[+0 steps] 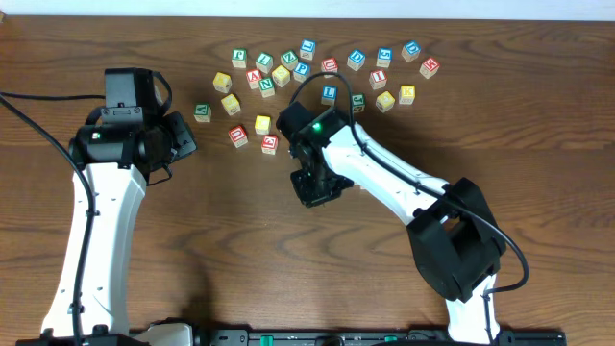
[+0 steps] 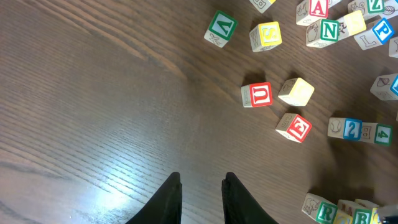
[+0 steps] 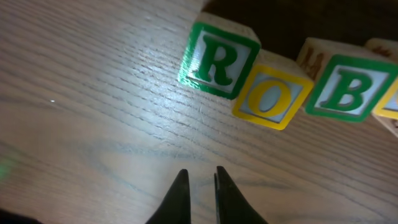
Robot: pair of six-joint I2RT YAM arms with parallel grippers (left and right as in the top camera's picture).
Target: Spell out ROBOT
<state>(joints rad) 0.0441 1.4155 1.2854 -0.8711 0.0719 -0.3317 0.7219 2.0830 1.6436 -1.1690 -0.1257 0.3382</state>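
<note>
In the right wrist view a row lies on the table: a green-framed R cube, a yellow O cube, a green-framed B cube and the edge of another yellow cube. My right gripper hovers just in front of the row with a narrow gap between its jaws and nothing in it. In the overhead view it covers the row. The R cube also shows in the left wrist view. My left gripper is open and empty over bare table. I cannot pick out the blue-framed T.
Several loose cubes lie scattered at the back middle of the table. Nearest the left gripper are a green V, a red U and a yellow cube.
</note>
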